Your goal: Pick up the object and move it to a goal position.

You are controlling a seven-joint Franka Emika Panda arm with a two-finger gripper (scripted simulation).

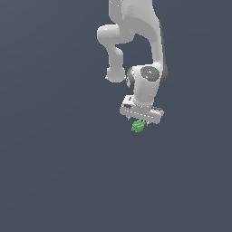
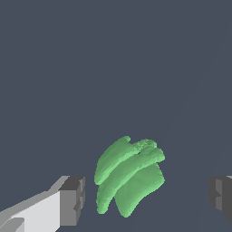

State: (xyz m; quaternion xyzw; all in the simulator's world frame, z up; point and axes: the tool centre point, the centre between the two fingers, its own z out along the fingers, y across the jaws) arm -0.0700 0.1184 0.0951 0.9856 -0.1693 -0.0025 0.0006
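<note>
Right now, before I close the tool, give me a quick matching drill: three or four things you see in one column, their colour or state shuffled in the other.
Column A
1. green lump
2. tool
3. tool finger pads
4. floor

Column B
a. dark grey-blue, flat
b. open, astride the lump
c. bright green, jagged
d. dark grey, apart from the lump

Pairs: 1-c, 2-b, 3-d, 4-a
</note>
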